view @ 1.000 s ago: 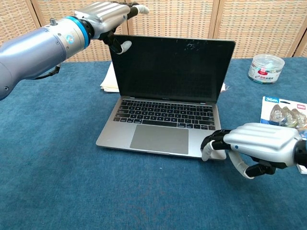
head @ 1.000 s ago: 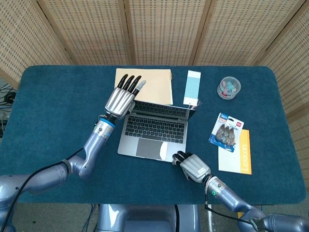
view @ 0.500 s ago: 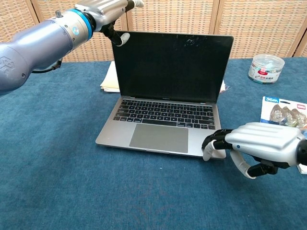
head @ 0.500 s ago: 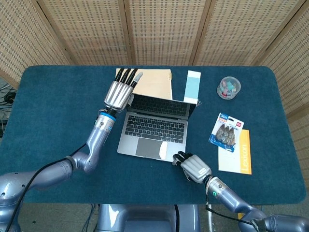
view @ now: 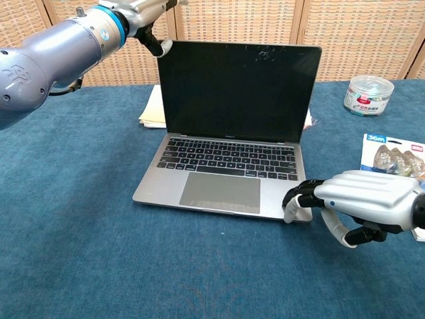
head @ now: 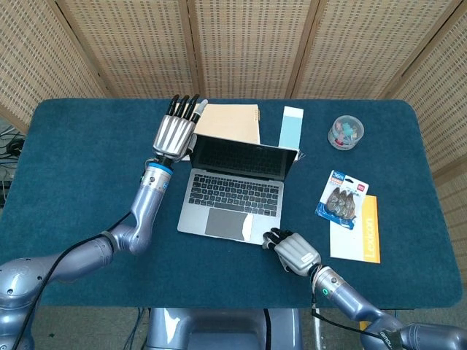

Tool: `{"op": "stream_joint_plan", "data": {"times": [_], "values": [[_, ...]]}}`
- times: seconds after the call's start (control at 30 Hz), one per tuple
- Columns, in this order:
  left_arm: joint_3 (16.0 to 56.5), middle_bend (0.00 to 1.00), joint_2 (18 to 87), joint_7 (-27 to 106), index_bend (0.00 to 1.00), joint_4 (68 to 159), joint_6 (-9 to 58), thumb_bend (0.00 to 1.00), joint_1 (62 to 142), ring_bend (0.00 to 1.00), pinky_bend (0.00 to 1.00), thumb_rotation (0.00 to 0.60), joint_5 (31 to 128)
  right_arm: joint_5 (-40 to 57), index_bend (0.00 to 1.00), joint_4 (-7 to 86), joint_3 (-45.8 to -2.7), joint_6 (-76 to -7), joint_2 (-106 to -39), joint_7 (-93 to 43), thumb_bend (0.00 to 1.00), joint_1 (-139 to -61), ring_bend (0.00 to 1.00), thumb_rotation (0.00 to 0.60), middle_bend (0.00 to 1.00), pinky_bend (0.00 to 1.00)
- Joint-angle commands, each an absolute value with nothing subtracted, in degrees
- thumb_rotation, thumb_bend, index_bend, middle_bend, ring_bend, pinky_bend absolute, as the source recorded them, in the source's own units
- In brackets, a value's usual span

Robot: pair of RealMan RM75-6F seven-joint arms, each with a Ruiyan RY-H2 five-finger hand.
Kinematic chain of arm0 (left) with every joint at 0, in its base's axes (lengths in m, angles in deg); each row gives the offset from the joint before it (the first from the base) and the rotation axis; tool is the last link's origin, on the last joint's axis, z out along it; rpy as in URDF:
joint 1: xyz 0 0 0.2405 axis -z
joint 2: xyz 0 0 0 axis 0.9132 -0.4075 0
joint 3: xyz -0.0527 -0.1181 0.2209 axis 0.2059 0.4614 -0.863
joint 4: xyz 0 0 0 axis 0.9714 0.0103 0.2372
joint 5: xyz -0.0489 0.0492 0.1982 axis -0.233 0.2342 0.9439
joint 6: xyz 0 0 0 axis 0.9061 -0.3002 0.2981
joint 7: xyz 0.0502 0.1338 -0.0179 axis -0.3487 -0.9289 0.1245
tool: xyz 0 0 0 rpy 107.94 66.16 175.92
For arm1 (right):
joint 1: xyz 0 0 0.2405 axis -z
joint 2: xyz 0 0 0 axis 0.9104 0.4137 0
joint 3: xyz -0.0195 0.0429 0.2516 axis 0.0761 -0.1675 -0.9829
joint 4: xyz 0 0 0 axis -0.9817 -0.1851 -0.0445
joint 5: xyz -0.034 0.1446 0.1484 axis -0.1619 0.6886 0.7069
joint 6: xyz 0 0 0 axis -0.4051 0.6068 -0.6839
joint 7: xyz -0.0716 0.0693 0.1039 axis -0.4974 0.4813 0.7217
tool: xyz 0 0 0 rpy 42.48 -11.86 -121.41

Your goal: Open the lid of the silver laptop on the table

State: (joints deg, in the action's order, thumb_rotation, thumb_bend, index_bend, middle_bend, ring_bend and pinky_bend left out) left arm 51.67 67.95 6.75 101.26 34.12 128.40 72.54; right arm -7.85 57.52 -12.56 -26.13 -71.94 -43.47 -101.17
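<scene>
laptop (view: pixel 232 139) lid raised further, left hand (head: pixel 174 133) higher

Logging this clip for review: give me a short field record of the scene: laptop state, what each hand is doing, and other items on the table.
laptop: silver, lid open and upright, screen dark
left hand: fingers extended, at the lid's upper left corner
right hand: fingers curled, fingertips pressing on the base's front right corner
table: blue cloth
other items: tan notebook behind the laptop, clear round tub, blister pack, yellow card
</scene>
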Motion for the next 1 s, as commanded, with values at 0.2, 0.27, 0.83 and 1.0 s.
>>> {"op": "stream_joint_plan", "data": {"times": [0.2, 0.27, 0.83, 1.0], "values": [[51.19, 0.0, 66.96, 6.68, 0.0, 102.84, 33.26, 0.53, 128.22, 0.0, 0.0, 0.6, 72.34, -7.88, 0.25, 57.68, -12.55, -26.54, -71.75, -43.2, 1.0, -101.1, 0.1, 0.6, 0.13, 0.25], [50.98, 0.0, 66.53, 6.88, 0.0, 103.71, 33.03, 0.53, 128.01, 0.0, 0.0, 0.6, 72.46, -7.87, 0.25, 57.75, -12.51, -26.63, -71.71, -43.19, 1.0, -101.07, 0.1, 0.6, 0.13, 0.25], [47.11, 0.0, 45.02, 20.72, 0.0, 131.36, 21.9, 0.52, 115.91, 0.0, 0.0, 0.6, 88.42, -16.76, 0.25, 67.42, -12.65, -45.26, -58.78, -35.83, 1.0, -93.17, 0.1, 0.6, 0.13, 0.25], [44.67, 0.0, 38.27, 26.87, 0.0, 138.76, 15.48, 0.29, 108.27, 0.0, 0.0, 0.6, 92.2, -20.7, 0.24, 64.69, -11.76, -56.1, -55.13, -27.21, 0.76, -87.18, 0.07, 0.6, 0.11, 0.24]]}}
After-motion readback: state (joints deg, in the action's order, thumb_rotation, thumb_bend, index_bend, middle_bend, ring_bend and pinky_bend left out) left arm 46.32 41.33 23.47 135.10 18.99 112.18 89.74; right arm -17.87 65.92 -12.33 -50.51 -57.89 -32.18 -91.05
